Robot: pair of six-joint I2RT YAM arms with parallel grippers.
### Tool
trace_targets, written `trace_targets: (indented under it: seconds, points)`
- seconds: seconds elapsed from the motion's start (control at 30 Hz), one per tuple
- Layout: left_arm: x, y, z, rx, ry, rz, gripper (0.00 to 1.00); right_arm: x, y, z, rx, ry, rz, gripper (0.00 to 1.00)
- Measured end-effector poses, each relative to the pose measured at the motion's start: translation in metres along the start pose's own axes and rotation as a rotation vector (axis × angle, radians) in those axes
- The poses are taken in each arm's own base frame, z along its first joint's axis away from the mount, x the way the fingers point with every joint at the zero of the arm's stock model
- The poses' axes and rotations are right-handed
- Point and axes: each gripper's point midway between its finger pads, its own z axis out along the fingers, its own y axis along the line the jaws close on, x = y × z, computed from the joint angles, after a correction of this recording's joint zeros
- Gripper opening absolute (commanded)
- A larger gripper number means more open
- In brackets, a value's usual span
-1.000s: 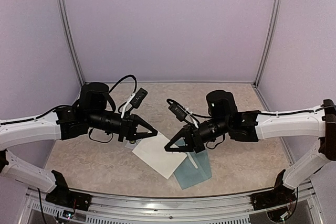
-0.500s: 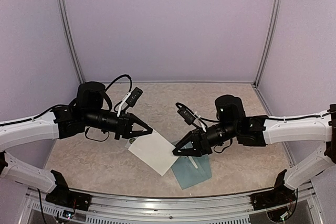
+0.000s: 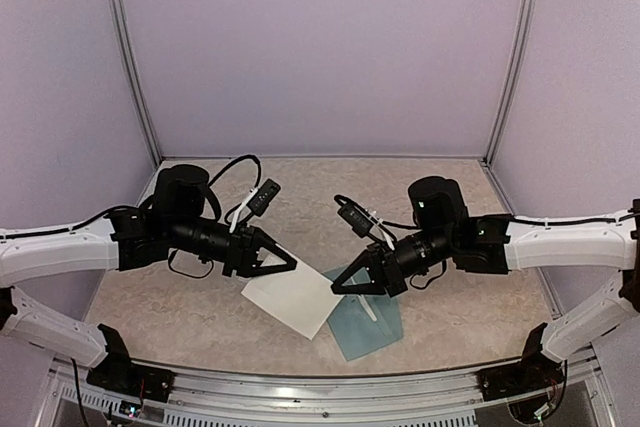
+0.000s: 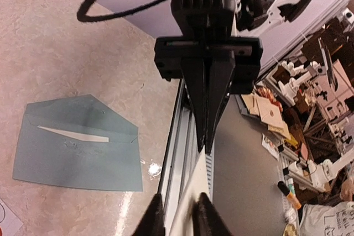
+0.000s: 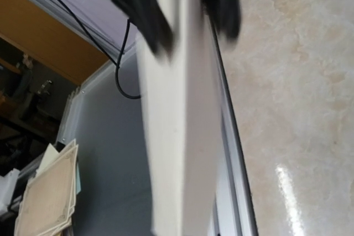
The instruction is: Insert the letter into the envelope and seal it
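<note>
Letter (image 3: pixel 295 299): white sheet held off the table (image 3: pixel 450 197), tilted, spanning between the two grippers.
Right gripper (image 3: pixel 337 289): jaws closed to a point on the sheet's right edge; firm pinch seen from the left wrist.
Left gripper (image 3: pixel 290 265): fingers (image 4: pixel 206 220) partly apart, the sheet's opposite edge between them; cannot tell whether they press it.
Envelope (image 3: pixel 375 327): teal, flat on table near the front edge, flap open, to the right of the letter's lower corner, apart from both grippers.
</note>
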Motion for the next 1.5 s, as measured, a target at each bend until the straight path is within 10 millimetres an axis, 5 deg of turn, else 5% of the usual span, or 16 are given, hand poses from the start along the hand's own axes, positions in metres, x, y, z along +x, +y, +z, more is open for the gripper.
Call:
trace_targets:
  seconds: [0.03,0.13,0.2,0.37,0.6,0.73,0.87,0.93,1.1,1.13,1.3,1.5]
  points:
    - [0.003,0.000,0.004,0.006,0.017,-0.001,0.00,-0.003,0.001,0.000,0.004,0.004,-0.010,0.00]
    - [0.008,0.002,0.012,0.008,0.048,-0.003,0.00,-0.009,0.001,-0.001,0.028,0.012,-0.025,0.54]
    - [0.007,0.005,0.013,-0.006,0.045,-0.007,0.00,-0.017,-0.006,-0.004,0.073,-0.014,-0.034,0.81]
    - [-0.027,0.008,0.001,-0.121,-0.179,0.050,0.00,-0.050,-0.020,-0.030,0.207,-0.248,-0.049,0.93]
    - [-0.094,-0.028,-0.032,-0.196,-0.686,0.148,0.00,-0.087,-0.018,-0.048,0.199,-0.577,-0.025,0.94]
    - [-0.123,-0.037,-0.050,-0.215,-0.904,0.145,0.00,-0.105,-0.008,-0.041,0.114,-0.660,-0.019,0.92]
    - [-0.127,-0.032,-0.048,-0.234,-0.967,0.125,0.00,-0.129,0.005,-0.035,0.013,-0.722,-0.032,0.80]
    - [-0.126,-0.028,-0.044,-0.243,-0.975,0.117,0.00,-0.142,0.015,-0.033,-0.043,-0.747,-0.051,0.66]
    - [-0.124,-0.024,-0.040,-0.251,-0.984,0.106,0.01,-0.156,0.031,-0.035,-0.140,-0.794,-0.082,0.07]
    - [-0.124,-0.024,-0.040,-0.250,-0.984,0.106,0.08,-0.157,0.033,-0.036,-0.146,-0.798,-0.083,0.00]
    - [-0.119,-0.016,-0.031,-0.277,-0.933,0.087,0.62,-0.158,0.027,-0.041,-0.108,-0.812,-0.073,0.00]
    - [-0.086,0.028,-0.003,-0.391,-0.711,-0.080,0.81,-0.150,-0.019,-0.080,0.165,-0.745,-0.009,0.00]
